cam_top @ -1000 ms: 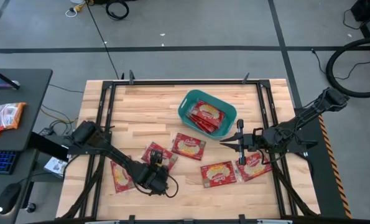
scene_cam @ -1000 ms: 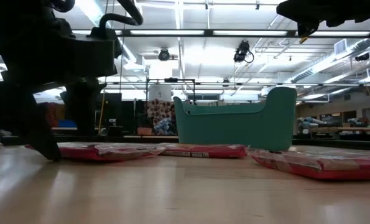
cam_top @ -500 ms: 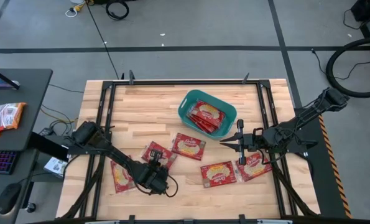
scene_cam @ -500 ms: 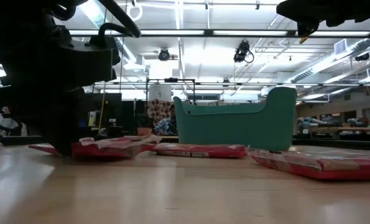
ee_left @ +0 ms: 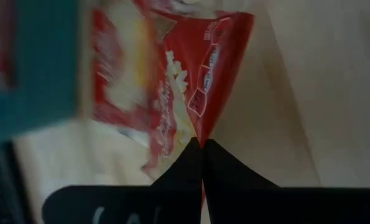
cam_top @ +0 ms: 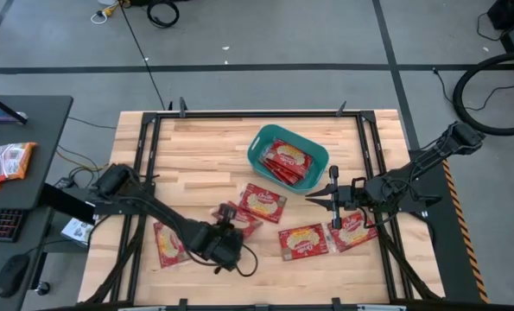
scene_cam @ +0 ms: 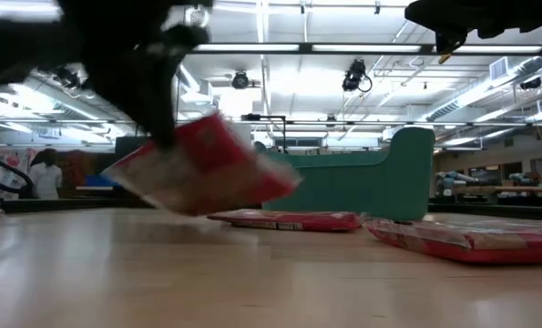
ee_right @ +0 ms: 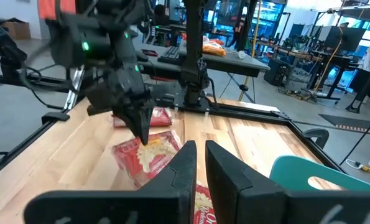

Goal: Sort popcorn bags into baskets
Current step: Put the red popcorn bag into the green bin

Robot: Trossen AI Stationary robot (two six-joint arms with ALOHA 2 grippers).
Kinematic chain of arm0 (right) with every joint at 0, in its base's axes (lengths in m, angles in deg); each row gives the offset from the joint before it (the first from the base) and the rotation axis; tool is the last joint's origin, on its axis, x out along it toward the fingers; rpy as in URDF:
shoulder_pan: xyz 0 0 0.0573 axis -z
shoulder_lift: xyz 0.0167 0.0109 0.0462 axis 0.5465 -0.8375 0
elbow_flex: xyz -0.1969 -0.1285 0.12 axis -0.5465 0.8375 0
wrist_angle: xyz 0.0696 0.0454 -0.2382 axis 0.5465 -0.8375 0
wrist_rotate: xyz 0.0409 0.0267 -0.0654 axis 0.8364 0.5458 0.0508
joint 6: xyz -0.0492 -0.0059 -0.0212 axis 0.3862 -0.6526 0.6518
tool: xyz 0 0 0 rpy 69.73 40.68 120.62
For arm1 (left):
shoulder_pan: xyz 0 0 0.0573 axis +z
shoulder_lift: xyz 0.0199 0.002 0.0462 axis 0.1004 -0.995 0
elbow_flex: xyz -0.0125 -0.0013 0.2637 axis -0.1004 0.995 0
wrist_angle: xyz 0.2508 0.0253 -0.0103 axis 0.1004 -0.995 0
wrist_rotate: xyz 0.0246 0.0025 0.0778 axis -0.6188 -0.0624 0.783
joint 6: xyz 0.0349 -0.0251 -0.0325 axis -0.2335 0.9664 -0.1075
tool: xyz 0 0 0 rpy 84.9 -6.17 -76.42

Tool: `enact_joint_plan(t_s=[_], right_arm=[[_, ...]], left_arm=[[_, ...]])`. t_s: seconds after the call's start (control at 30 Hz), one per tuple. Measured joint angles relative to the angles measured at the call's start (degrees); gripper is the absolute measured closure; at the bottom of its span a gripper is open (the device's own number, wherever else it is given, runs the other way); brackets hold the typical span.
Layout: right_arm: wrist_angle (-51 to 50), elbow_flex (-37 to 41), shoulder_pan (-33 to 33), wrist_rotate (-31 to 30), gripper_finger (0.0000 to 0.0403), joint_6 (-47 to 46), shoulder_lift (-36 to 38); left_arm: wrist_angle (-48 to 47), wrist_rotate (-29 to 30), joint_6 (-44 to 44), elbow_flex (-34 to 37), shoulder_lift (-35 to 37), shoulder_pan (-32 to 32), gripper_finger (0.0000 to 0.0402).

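Blurred: held popcorn bag (scene_cam: 202, 169), clear of table (cam_top: 196, 155).
Left gripper (cam_top: 225, 235): fingers clamped on bag.
Right gripper (cam_top: 313, 198): fingers nearly together, empty.

Left end effector (cam_top: 225, 235) went from wide open over a popcorn bag (cam_top: 237, 218) to fingers pinched together on its edge. That bag, flat on the table (cam_top: 196, 155) a second ago, now hangs tilted in the air, clear of the wood in the low view, displaced slightly toward the teal basket (cam_top: 261, 149).
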Motion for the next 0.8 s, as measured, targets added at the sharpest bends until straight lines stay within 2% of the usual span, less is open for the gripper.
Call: enact_joint_plan(t_s=[0.2,0.4,0.53,0.8], right_arm=[[0.3,0.0,0.0,0.0,0.0362,0.1,0.0],[0.5,0.0,0.0,0.0,0.0362,0.3,0.0],[0.8,0.0,0.0,0.0,0.0362,1.1,0.0],[0.8,0.0,0.0,0.0,0.0362,1.6,0.0]], left_arm=[[-0.2,7.6,-5.8,-7.5,0.3,2.6,0.04],[2.5,14.1,-15.9,-9.5,0.3,7.8,0.0401],[8.4,14.8,-25.6,-9.0,0.3,11.7,0.0401],[26.0,13.7,-47.7,-7.2,-0.8,19.2,0.0401]])
